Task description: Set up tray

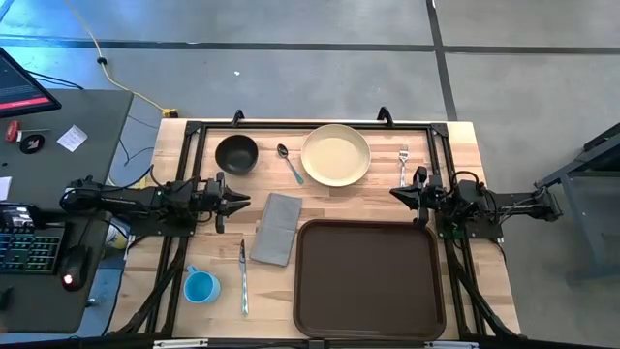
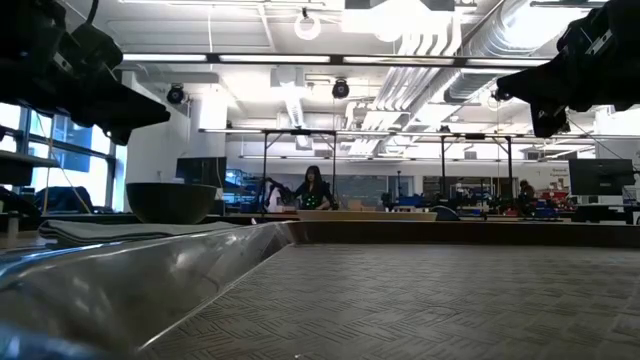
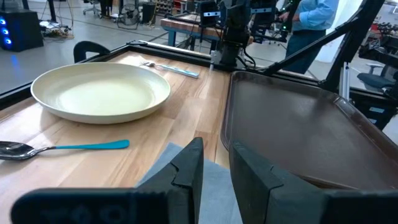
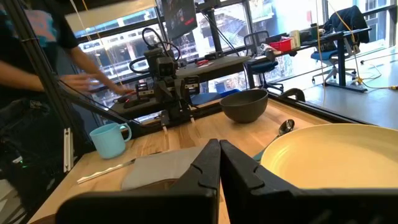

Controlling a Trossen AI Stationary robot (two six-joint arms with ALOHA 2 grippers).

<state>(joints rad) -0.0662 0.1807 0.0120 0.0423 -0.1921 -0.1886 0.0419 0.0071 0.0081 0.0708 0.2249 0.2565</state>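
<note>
The dark brown tray lies flat on the wooden table at the near right, with nothing on it. Behind it, along the far side, stand a black bowl, a blue-handled spoon, a cream plate and a fork. A grey folded napkin, a knife and a blue cup lie left of the tray. My left gripper hovers level at the table's left, slightly open and holding nothing. My right gripper hovers level at the right, shut and holding nothing.
Black frame rails run along the table's far and side edges. A side desk with a keyboard stands left of the table. Beyond the table people stand in the background.
</note>
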